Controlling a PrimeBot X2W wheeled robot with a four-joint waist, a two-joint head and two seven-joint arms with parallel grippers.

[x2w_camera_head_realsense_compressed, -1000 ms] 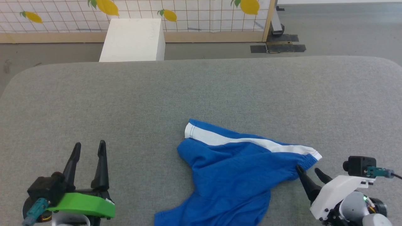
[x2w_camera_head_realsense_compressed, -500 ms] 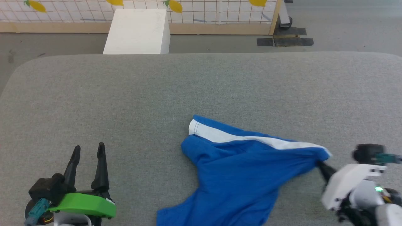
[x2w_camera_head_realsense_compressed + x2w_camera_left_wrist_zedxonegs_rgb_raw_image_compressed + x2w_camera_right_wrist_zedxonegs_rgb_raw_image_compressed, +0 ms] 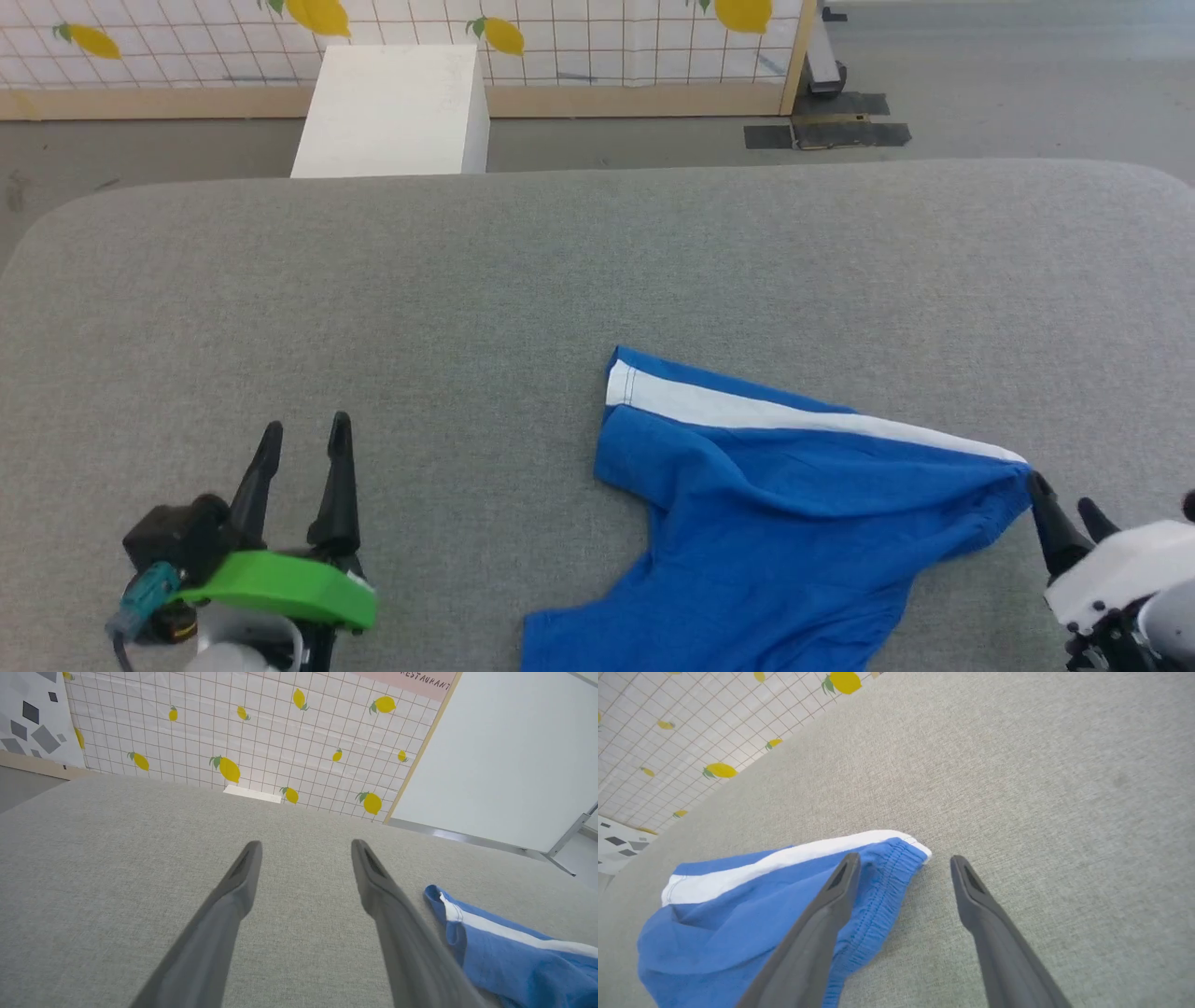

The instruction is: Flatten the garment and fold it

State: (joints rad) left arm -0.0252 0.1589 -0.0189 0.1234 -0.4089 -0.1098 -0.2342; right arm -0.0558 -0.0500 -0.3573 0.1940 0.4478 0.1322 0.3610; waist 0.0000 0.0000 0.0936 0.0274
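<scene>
The garment, royal-blue shorts with a white side stripe, lies rumpled on the grey padded table, right of centre near the front edge. Its elastic waistband corner points right. My right gripper stands open just past that corner, its left finger over the waistband, with no cloth between the fingers. My left gripper stands open at the lower left, well clear of the shorts, above bare table. The leg hem of the garment shows at the right in the left wrist view.
The grey table has much free surface to the left and behind the shorts. A white box stands on the floor beyond the far edge, before a tiled lemon-print partition. Dark tape patches mark the floor.
My right gripper shut on the waistband corner, pulled it right so the stripe edge stretched out, then opened and let go. The camera also shifted. The left gripper stayed open.
</scene>
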